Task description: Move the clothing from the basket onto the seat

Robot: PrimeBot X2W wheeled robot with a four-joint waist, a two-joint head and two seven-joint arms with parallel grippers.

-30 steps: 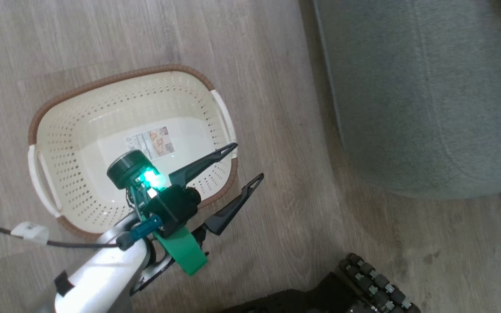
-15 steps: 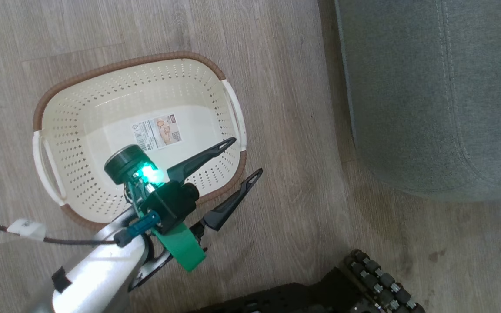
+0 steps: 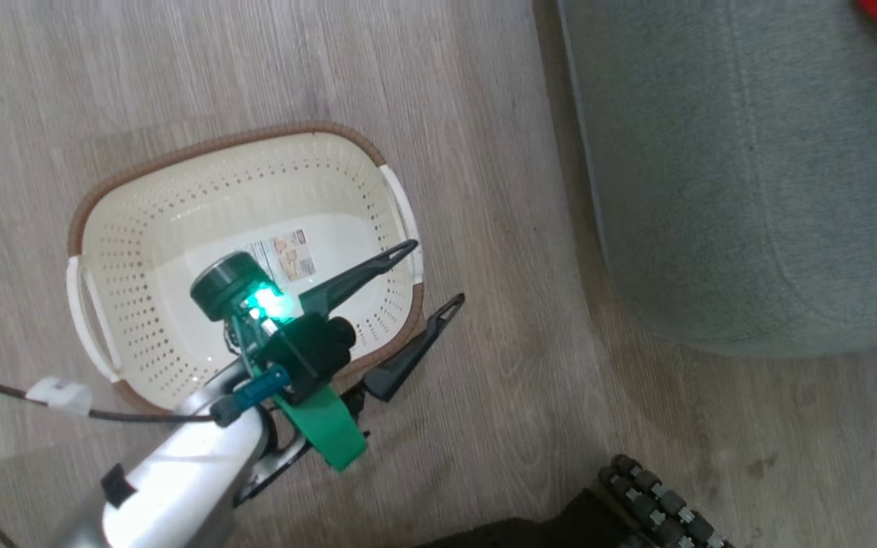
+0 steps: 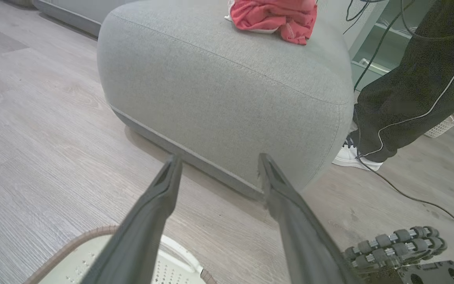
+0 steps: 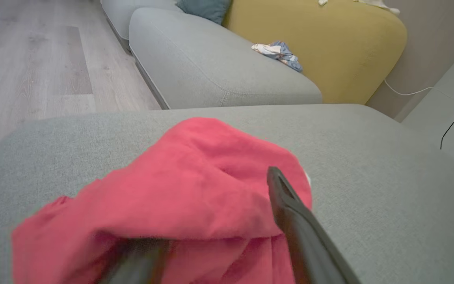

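So, the clothing (image 5: 179,177) lies bunched on top of the seat (image 5: 369,177). The right end effector (image 5: 211,205) is spread wide there, red fabric draped over one finger. The basket (image 3: 180,190) sits on the floor (image 3: 522,380) beside the seat, with the left end effector (image 3: 435,272) spread open over its seat-side rim.

We take the grey wood-look floor (image 4: 34,118) as reference. On it: a person's leg (image 4: 416,98) in dark white-striped track trousers, white shoe (image 4: 355,157), black cable (image 4: 428,203) trailing off, white lattice bin (image 4: 441,127). Grey sofa section (image 5: 211,71) stands on it, carrying crumpled blue-white cloth (image 5: 278,51); yellow cushion (image 5: 313,43) and teal pillow (image 5: 203,8) sit farther back.
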